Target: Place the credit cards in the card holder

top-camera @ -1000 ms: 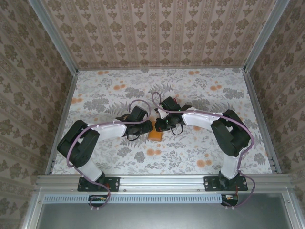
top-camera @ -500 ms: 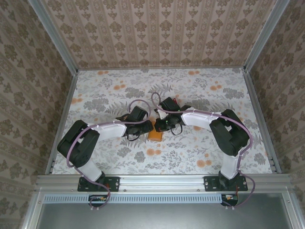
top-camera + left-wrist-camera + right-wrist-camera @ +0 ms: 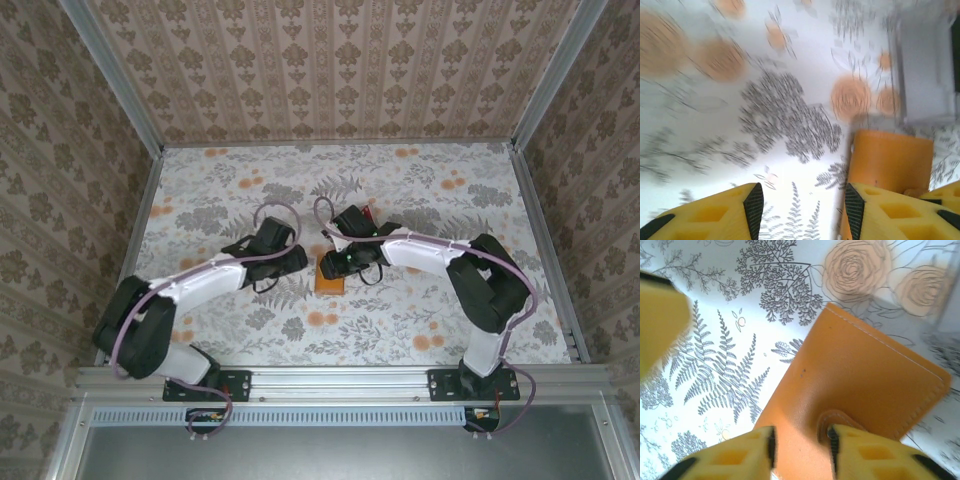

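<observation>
The card holder (image 3: 330, 279) lies flat and shut on the flowered tablecloth (image 3: 430, 200), just below the middle of the overhead picture, with both my arms bent in over it from either side.

My right claw (image 3: 800, 446) hangs low over the holder. In my right wrist picture the orange leather runs from the bottom centre up to the right edge, with its stitched rim on the upper right side. My two yellow fingers (image 3: 852, 452) stand a little apart at the bottom edge, and only bare leather shows in the gap between them. The small rounded clasp tab (image 3: 836, 421) sits just beside the right-hand finger; I cannot tell whether it touches.

My left claw (image 3: 804, 204) is about half open, with nothing but cloth between the black pads (image 3: 754, 202). In that picture the holder stands at the lower right, just beside one finger. A blurred pale grey boxy thing (image 3: 925, 75) sits in the upper right corner, near the holder.
</observation>
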